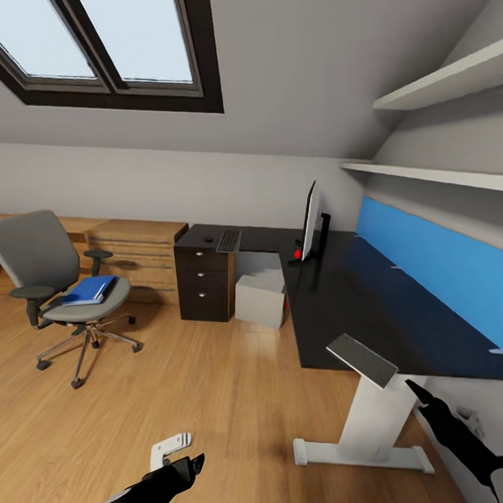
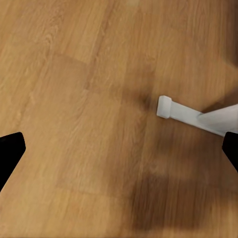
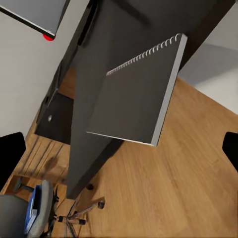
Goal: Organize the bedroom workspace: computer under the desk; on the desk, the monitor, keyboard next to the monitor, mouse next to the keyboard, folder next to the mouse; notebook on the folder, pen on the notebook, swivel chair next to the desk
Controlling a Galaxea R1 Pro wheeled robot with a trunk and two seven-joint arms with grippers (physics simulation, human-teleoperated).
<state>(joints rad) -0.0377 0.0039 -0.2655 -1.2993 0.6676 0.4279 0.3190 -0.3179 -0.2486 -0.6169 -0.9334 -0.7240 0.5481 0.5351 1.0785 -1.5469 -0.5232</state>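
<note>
- Head view: the bright blue flat folder (image 1: 89, 290) lies on the grey swivel chair's (image 1: 32, 253) seat; the dark spiral notebook (image 1: 362, 359) overhangs the glossy black desk's (image 1: 337, 292) near edge.
- Left wrist view: the left gripper (image 2: 119, 148) hangs spread over the wooden floor (image 2: 74, 99).
- Right wrist view: the right gripper (image 3: 119, 151) is spread, empty, facing the notebook.

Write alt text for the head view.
A black L-shaped desk holds a monitor, keyboard, mouse and a notebook overhanging its near edge. A grey swivel chair carrying a blue folder stands apart on the wooden floor.
</note>
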